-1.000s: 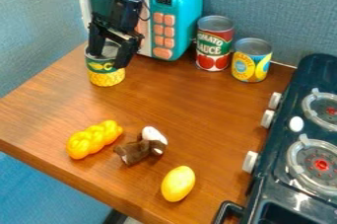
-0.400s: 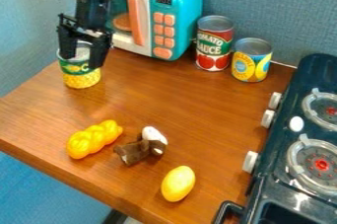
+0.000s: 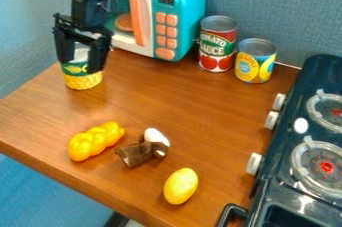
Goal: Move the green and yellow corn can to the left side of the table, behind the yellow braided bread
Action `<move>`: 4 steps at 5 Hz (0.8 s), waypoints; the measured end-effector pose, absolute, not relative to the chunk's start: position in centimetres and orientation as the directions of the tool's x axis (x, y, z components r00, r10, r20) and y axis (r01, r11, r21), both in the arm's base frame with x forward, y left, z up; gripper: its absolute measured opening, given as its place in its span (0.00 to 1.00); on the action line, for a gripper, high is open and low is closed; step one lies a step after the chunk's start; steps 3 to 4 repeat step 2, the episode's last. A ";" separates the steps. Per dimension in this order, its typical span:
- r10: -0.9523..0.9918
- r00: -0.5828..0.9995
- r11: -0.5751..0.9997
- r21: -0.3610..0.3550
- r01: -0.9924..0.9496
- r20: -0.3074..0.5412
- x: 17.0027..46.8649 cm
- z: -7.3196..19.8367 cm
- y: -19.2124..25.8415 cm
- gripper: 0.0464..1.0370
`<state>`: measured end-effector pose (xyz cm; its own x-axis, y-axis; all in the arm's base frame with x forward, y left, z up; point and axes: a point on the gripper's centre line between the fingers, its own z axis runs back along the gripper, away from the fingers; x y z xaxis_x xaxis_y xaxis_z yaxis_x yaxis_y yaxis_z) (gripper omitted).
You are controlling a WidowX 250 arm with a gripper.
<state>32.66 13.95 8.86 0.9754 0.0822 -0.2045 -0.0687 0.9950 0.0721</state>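
The fingers [image 3: 98, 57] stand apart, astride the yellow-and-green can [image 3: 83, 80] upright by the left edge of the desk [image 3: 40, 93] near the toy microwave [image 3: 186, 8], so vertical, centred motion would best avoid brushing or tipping it.

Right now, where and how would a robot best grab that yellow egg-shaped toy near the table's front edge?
I'd come straight down from above and pinch the yellow egg-shaped toy across its middle, on the two long sides. It lies lengthwise, and its rounded ends would probably slip. The brown-and-white toy sits apart from it, so both sides look reachable.
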 end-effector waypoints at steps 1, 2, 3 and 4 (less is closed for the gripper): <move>0.011 0.981 0.997 0.076 0.004 -0.191 31.3 9.8 10.9 0.96; -0.020 0.981 0.997 0.069 0.033 -0.191 29.2 9.8 8.7 0.96; -0.020 0.981 0.997 0.069 0.033 -0.191 29.2 9.8 8.7 0.96; -0.020 0.981 0.997 0.069 0.033 -0.191 29.2 9.8 8.7 0.96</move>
